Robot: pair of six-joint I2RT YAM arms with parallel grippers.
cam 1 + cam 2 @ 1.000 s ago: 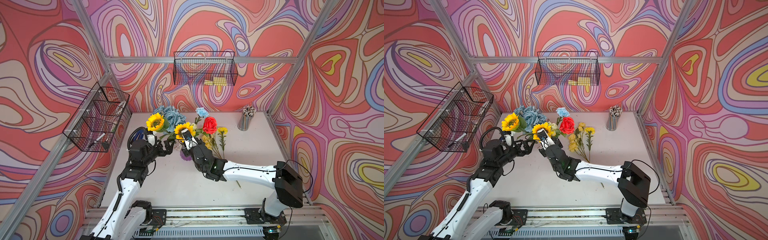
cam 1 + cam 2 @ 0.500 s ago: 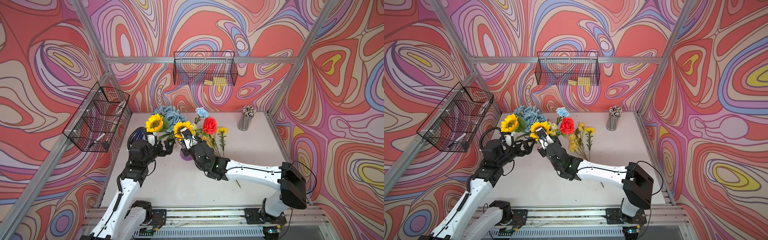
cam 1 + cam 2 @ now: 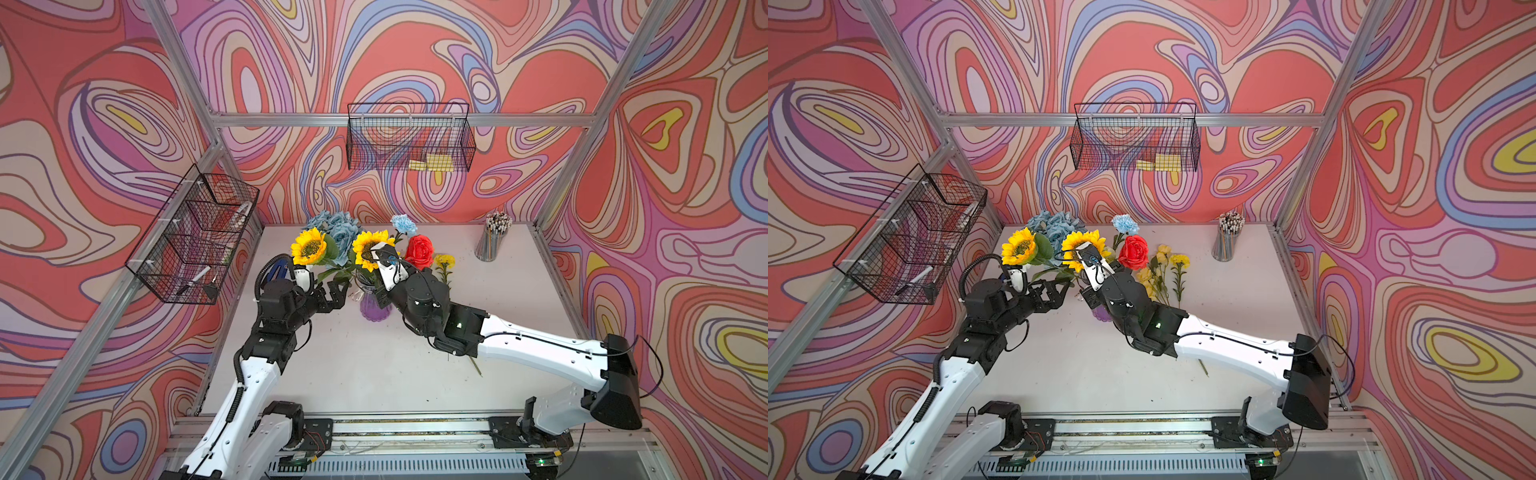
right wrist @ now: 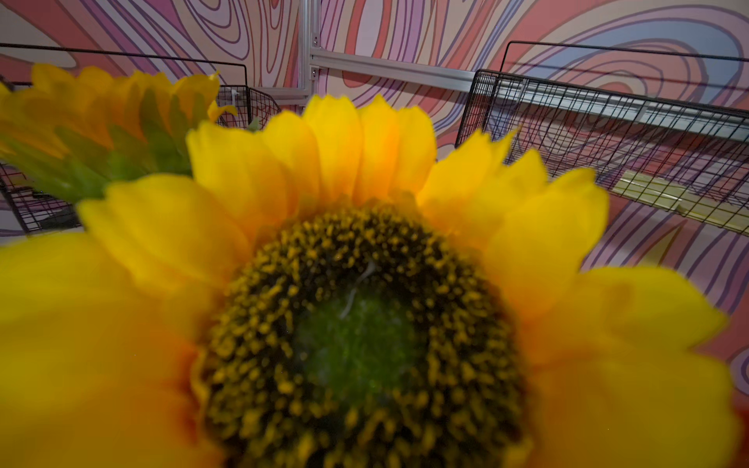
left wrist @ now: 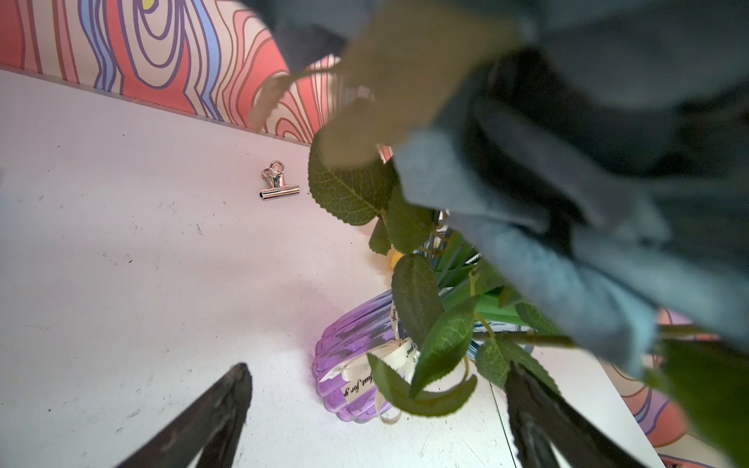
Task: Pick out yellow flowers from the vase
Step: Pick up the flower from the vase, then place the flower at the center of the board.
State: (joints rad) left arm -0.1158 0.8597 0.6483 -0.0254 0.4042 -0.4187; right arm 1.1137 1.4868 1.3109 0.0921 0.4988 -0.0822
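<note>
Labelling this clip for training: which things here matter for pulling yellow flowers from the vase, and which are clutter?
Job: sunflowers, yellow carnation, yellow rose spray, purple vase.
Lying about: red rose, blue flowers, pencil cup, binder clip, wire baskets.

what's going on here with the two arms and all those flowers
Two robot arms are picking yellow flowers out of the purple vase. A spray of yellow roses and a yellow carnation already lie on the table beside it. The sunflower nearest the left arm and the middle sunflower are still in the vase with the red rose and blue flowers. The right gripper is shut under the middle sunflower; what it grips is hidden. The left gripper is open beside the vase.
</note>
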